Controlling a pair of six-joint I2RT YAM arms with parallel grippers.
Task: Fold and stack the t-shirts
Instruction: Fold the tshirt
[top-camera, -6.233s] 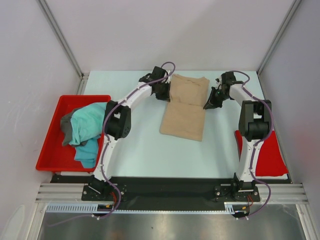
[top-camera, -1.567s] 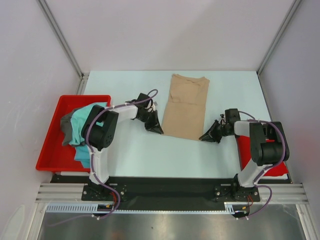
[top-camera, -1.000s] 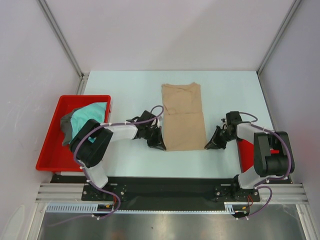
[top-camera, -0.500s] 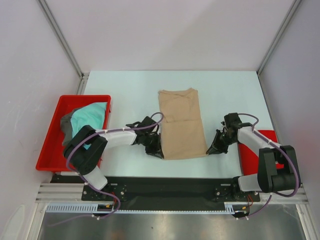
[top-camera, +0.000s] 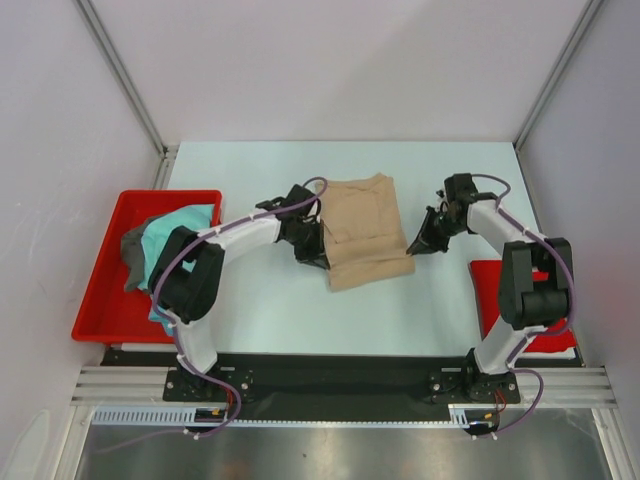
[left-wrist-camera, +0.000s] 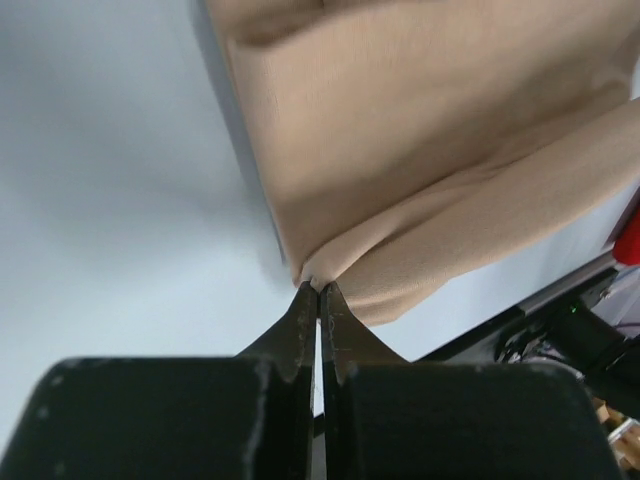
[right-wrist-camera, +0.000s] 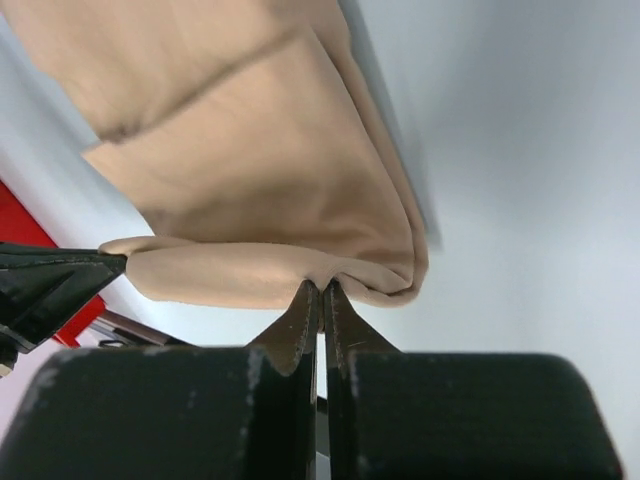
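The tan-beige t-shirt (top-camera: 362, 232) lies mid-table, its near end lifted and doubled back. My left gripper (top-camera: 316, 256) is shut on the shirt's near-left corner, seen pinched in the left wrist view (left-wrist-camera: 318, 286) with the cloth (left-wrist-camera: 420, 150) hanging beyond. My right gripper (top-camera: 416, 243) is shut on the near-right corner, also pinched in the right wrist view (right-wrist-camera: 321, 285) with the shirt (right-wrist-camera: 260, 190) draped ahead. The teal t-shirt (top-camera: 170, 245) and dark grey t-shirt (top-camera: 131, 250) lie crumpled in the red tray (top-camera: 105, 300).
A flat red mat (top-camera: 530, 300) lies at the right, near the right arm's base. White walls with metal posts enclose the table on three sides. The black rail runs along the near edge.
Both grippers, shut on the tan shirt's near corners, dragged it toward the near edge, then lifted and carried the near end back away, doubling the shirt over itself.
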